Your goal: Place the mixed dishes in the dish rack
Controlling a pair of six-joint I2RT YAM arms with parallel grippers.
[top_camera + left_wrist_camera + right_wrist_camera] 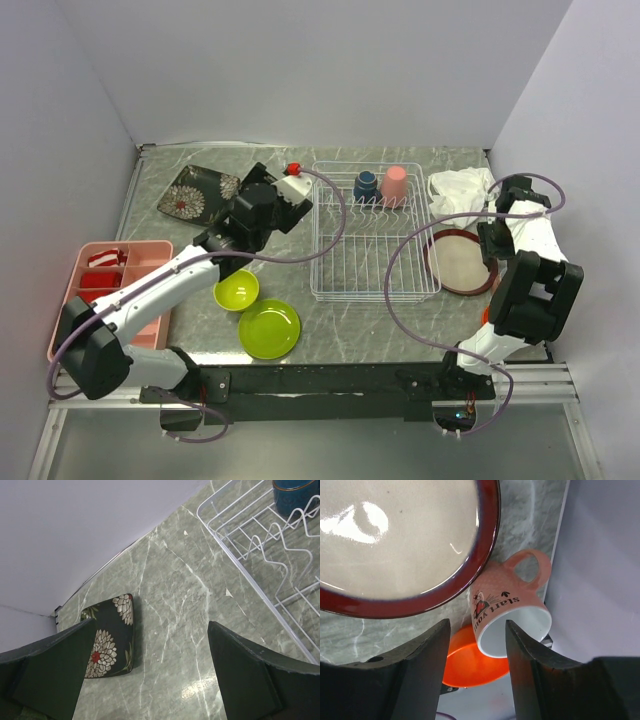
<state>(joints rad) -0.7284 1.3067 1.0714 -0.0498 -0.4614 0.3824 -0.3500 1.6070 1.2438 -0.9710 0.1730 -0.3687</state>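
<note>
— Which step is this?

— Picking up the mug [510,600], I'd say. On the near right it lies on its side against the orange bowl [475,665], just beside the brown plate [395,545]. The right fingers [427,655] stand apart astride its rim wall, clamped on nothing. The green plate [268,328] and green bowl [236,290] wait on the near left.

— And the next move?

— Pinch that wall squarely, lift clear of the plate, then carry the mug left to the rack [375,268] — the navy cup [365,185] and pink cup [394,183] already sit at its far end.

— The other arm?

— The left fingers [55,670] are wide apart and empty, above the counter [170,580] between the rack and the floral plate [107,635] — probably its next pick.
</note>
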